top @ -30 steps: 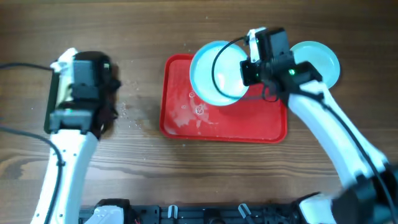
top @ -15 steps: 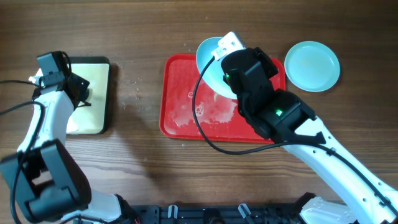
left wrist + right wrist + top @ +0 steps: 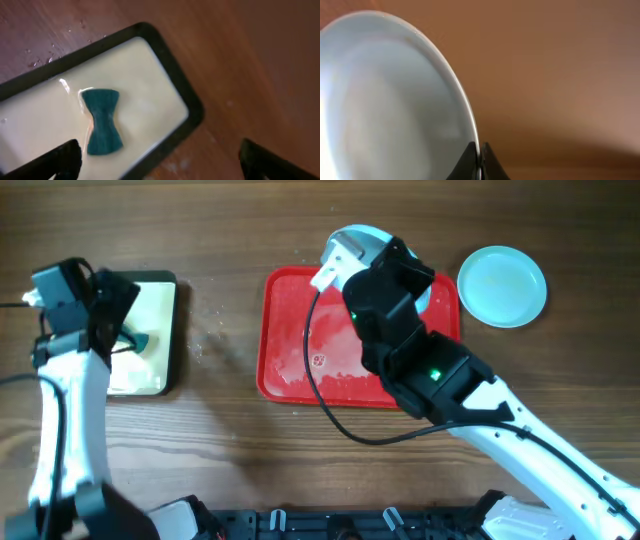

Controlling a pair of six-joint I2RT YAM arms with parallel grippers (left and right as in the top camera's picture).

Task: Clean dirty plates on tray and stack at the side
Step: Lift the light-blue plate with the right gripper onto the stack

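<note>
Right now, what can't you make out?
Held plate: overhead, mostly under the right arm; right wrist, cut by left and bottom edges, blurred.
Red tray: overhead, much of it under that arm; no third plate seen.
Left jaws: left wrist shows only tips at the bottom edge.

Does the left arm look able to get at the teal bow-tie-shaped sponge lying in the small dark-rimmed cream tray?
Probably yes: the left gripper hangs open right above the small tray, and the sponge lies alone, uncovered.
</note>
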